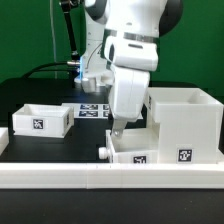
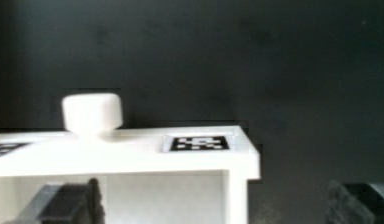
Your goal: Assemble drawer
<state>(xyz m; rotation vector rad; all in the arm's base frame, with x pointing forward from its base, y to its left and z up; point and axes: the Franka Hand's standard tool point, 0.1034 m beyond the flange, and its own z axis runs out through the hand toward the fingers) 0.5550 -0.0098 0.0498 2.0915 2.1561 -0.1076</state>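
Exterior view: The arm [image 1: 135,40] reaches down from the top centre. Its gripper [image 1: 117,130] is low over the front tray [image 1: 135,152], which sits at lower centre, just at the foot of the casing. I cannot tell the finger spacing from here.
- The casing [image 1: 186,120], a tall open-topped box, stands at the exterior view's right, with a square tag low on its front.
- The second tray [image 1: 40,118] lies well apart at the exterior view's left, tag facing the camera.
- The marker board [image 1: 92,108] lies flat between this tray and the arm, further back.
- A long white border rail [image 1: 90,178] runs across the lower frame on the black table [image 1: 30,92].

Wrist view: The gripper [image 2: 207,205] is spread wide. Its dark fingers [image 2: 68,205] flank the front tray's right side wall, and contact is not discernible. The tray's flat face bears a square tag [image 2: 198,143], and a rounded white knob [image 2: 91,112] stands by that face.
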